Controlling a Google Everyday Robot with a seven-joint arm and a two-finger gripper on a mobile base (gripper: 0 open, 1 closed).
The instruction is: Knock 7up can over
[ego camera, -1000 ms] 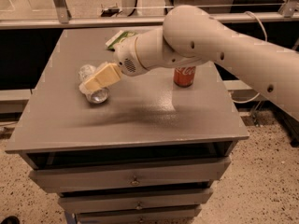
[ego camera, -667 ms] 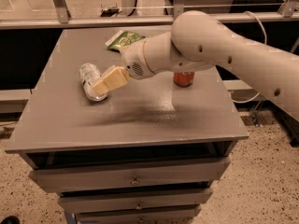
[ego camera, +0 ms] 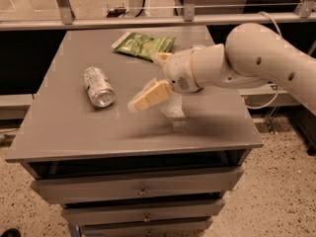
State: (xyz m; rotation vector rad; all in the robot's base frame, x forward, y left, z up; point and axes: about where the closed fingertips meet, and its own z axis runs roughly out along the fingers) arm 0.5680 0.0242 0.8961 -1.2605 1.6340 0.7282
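The 7up can (ego camera: 98,86), silvery-grey with a shiny top, lies on its side on the left half of the grey table top (ego camera: 69,132), its top end facing the front. My gripper (ego camera: 138,102) hangs just above the table, right of the can and clear of it by about a can's width. It holds nothing that I can see. The white arm (ego camera: 247,58) reaches in from the right.
A green snack bag (ego camera: 144,44) lies at the back middle of the table. A metal rail (ego camera: 148,19) runs behind the table. Drawers (ego camera: 143,190) sit below the front edge. The arm covers the table's right back part.
The can still lies flat on its side. The gripper has drawn away to the right, off the can. The arm now hides the red can.
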